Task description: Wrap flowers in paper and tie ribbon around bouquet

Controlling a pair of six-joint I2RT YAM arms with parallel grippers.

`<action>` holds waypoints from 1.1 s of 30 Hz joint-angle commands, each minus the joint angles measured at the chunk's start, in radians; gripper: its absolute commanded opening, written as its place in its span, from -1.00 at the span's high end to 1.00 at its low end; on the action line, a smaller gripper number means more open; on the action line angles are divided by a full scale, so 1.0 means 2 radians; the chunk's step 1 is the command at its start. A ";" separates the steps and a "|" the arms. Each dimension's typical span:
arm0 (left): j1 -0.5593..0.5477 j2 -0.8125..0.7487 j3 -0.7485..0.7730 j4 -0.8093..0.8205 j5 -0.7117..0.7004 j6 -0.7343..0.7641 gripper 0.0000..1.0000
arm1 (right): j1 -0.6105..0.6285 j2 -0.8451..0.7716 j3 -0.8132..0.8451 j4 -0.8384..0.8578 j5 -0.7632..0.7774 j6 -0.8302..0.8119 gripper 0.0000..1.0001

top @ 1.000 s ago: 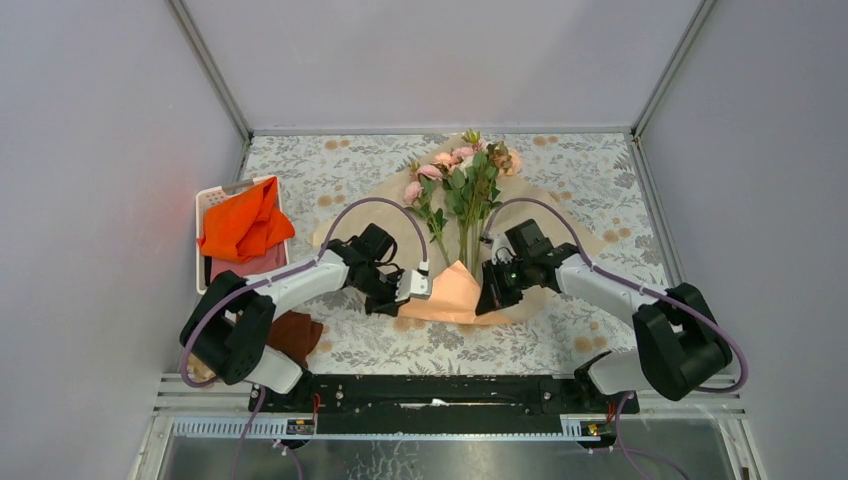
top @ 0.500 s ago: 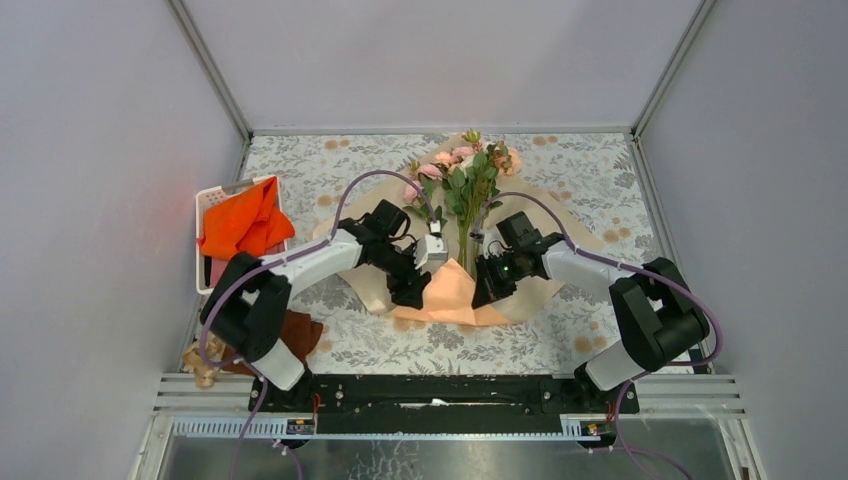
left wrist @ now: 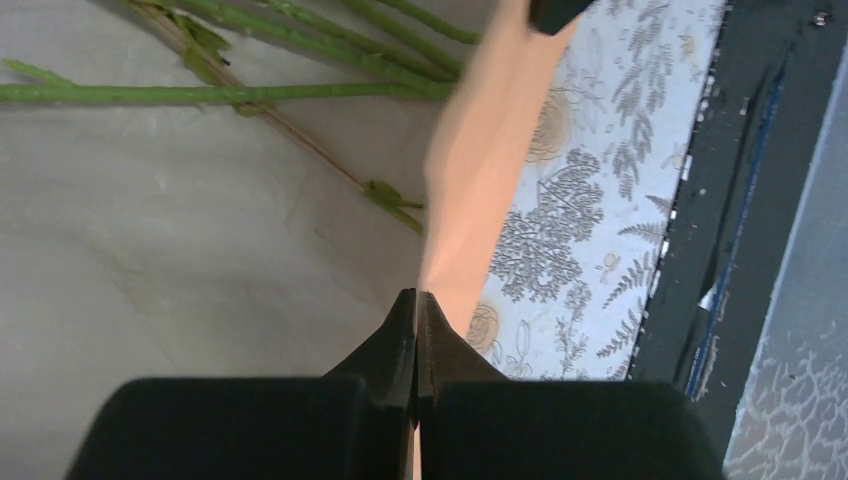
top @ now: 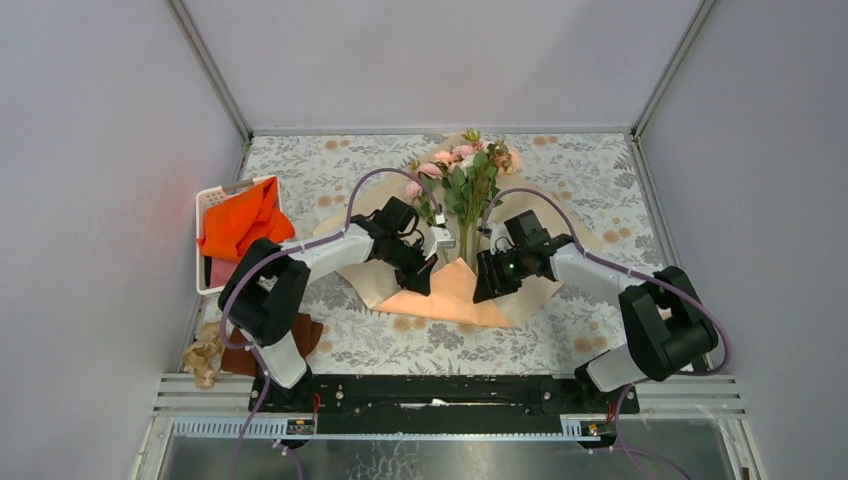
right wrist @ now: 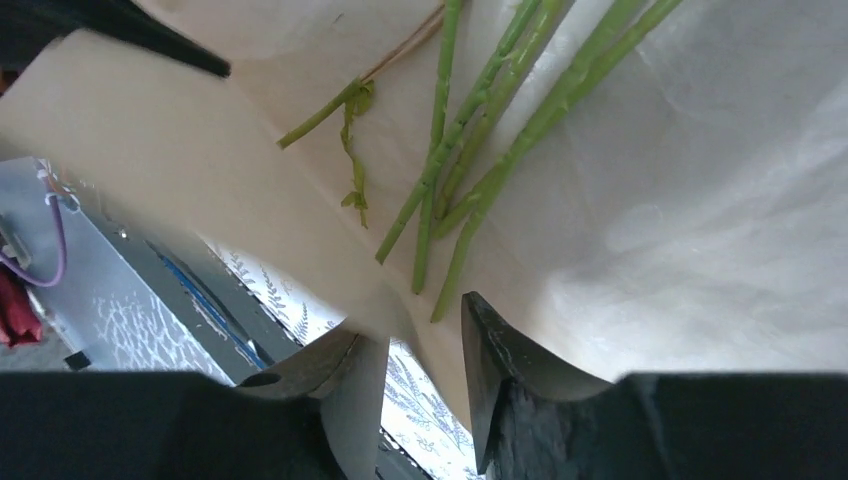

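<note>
Left wrist view: left gripper point(left wrist: 415, 300) pinched shut on the paper's point(left wrist: 480, 170) folded edge. Right wrist view: right gripper point(right wrist: 420, 320) part-open astride that edge, by the flowers' point(right wrist: 466, 100) stems. Floral table point(top: 330, 170), grey walls point(top: 440, 60).

Even diffuse light, soft shadows; wrist close-ups slightly blurred.

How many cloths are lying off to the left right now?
3: orange cloth and pink cloth in the white basket; dark brown cloth partly under the left arm. More may be hidden.
</note>
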 commanded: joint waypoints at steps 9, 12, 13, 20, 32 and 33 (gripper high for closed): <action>0.010 0.051 0.013 0.063 -0.090 -0.075 1.00 | -0.004 -0.051 -0.082 0.083 0.015 0.071 0.12; 0.013 0.058 0.012 0.063 -0.101 -0.085 1.00 | -0.003 -0.045 -0.084 0.078 0.031 0.072 0.13; 0.014 0.059 0.012 0.064 -0.102 -0.087 1.00 | -0.003 -0.043 -0.085 0.077 0.037 0.073 0.16; 0.017 0.062 0.010 0.064 -0.103 -0.100 1.00 | -0.003 -0.029 -0.089 0.093 0.032 0.083 0.78; 0.022 0.039 0.014 0.052 -0.134 -0.096 0.30 | -0.004 -0.002 -0.078 0.102 0.052 0.084 1.00; 0.023 0.029 0.015 0.049 -0.146 -0.090 0.23 | -0.003 -0.001 -0.078 0.102 0.053 0.084 1.00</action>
